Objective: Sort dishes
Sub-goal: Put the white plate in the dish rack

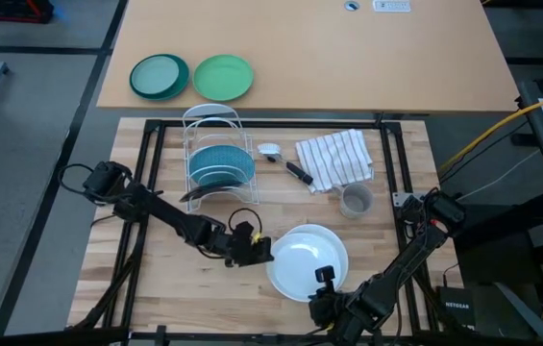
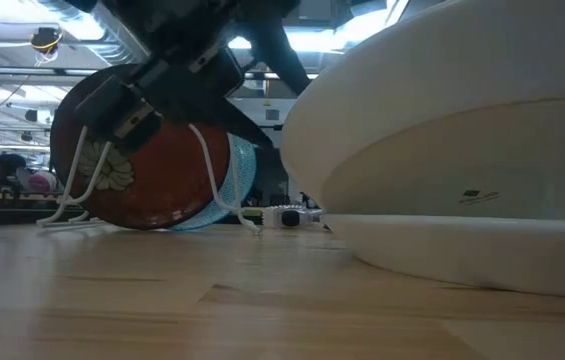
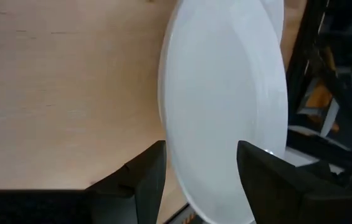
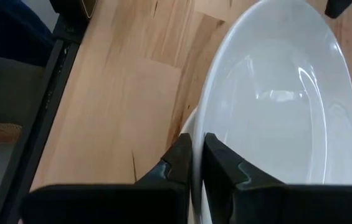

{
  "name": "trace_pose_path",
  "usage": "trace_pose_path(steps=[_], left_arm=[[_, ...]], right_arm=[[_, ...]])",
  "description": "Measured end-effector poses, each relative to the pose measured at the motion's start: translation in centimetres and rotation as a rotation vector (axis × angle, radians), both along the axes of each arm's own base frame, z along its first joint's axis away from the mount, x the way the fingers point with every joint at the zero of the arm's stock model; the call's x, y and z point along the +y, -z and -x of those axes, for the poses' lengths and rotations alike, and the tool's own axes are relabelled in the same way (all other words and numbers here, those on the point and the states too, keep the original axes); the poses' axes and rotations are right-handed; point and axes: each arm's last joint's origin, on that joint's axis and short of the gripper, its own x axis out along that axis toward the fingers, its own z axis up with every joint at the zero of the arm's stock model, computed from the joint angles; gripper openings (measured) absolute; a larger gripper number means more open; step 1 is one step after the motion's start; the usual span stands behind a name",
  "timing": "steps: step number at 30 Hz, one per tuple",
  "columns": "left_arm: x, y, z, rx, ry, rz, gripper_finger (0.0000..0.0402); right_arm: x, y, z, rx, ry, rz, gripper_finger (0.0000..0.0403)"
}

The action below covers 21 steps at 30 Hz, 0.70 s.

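A plain white plate [image 1: 306, 263] lies near the table's front edge, and a second white rim [image 4: 190, 127] shows under it. My right gripper [image 1: 325, 286] is at the plate's near rim, shut on it. My left gripper [image 1: 258, 252] is open at the plate's left rim. Its two fingers [image 3: 147, 180] stand on either side of that rim, and I cannot tell whether they touch it. The light blue plate [image 1: 221, 165] and the dark red flowered plate [image 2: 152, 175] stand on edge in the white wire rack [image 1: 215, 125]. My right gripper pinches the white plate's near rim [image 4: 195, 134] between its two fingers, which stand almost closed. The fingers come from the table's near side. The plate sits tilted, its underside [image 2: 462, 150] showing in the low view above the lower white rim.
A striped cloth [image 1: 335, 157], a small grey cup [image 1: 355, 200], and a white utensil with a black handle [image 1: 298, 173] lie right of the rack. Three smaller green plates [image 1: 160, 76] [image 1: 223, 77] sit on the far tabletop. Bare wood lies at the front left.
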Motion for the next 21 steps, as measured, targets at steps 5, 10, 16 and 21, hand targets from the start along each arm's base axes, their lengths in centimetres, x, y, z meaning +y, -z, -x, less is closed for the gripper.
trace_pose_path(steps=[5, 10, 16, 21], left_arm=[[-0.2, 1.8, -0.6, 0.046, -0.018, 0.068, 0.0184], [-0.4, 3.1, -1.8, -0.018, -0.021, 0.107, 0.0184], [0.3, 4.0, -2.6, -0.046, -0.026, 0.101, 0.0184], [0.5, 4.2, -2.7, -0.047, -0.025, 0.087, 0.0176]], right_arm=[[0.0, 0.0, 0.0, 0.002, -0.017, 0.015, 0.0027], [0.0, 0.0, 0.0, -0.001, -0.022, 0.026, 0.0026], [-0.1, 0.1, 0.0, -0.001, -0.022, 0.035, 0.0026], [-0.1, 0.1, 0.0, -0.010, -0.018, 0.040, 0.0027]])
